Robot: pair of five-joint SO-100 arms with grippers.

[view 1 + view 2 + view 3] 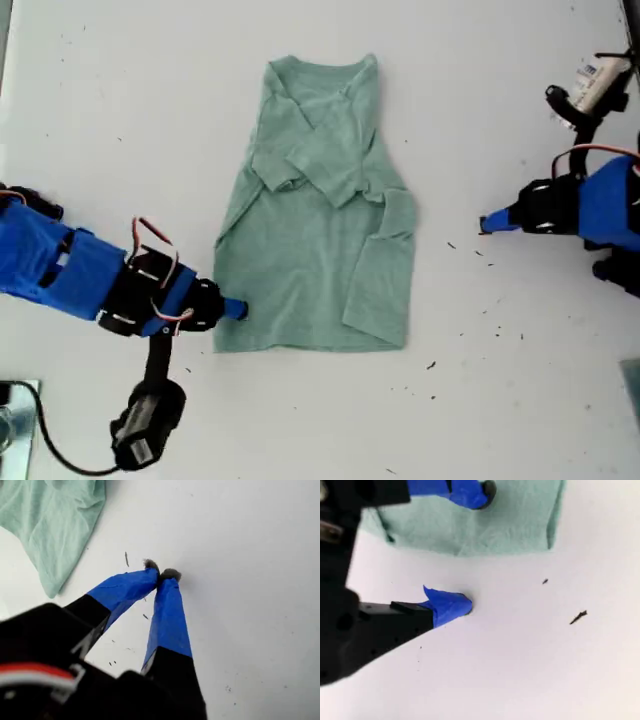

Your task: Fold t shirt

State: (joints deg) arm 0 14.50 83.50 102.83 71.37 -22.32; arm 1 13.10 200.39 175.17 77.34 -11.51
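Note:
The pale green t shirt point(320, 240) lies flat on the white table, neckline toward the exterior view's top, with both sleeves and its sides folded inward. My second gripper point(238, 309) is open at the hem corner on the exterior view's left. One blue-taped finger point(475, 492) is over the t shirt point(485, 527) and the other finger point(452, 607) is on the bare table. My first gripper point(485, 225) sits apart from the shirt at the exterior view's right. It is shut point(161, 574) with nothing held, and a corner of the t shirt point(50, 525) shows beyond it.
Small dark specks point(432, 366) dot the white table point(500, 400) near the shirt's hem. A black cable and motor point(145, 430) hang by the arm at the exterior view's lower left. A white labelled part point(600, 80) sits at the exterior view's top right.

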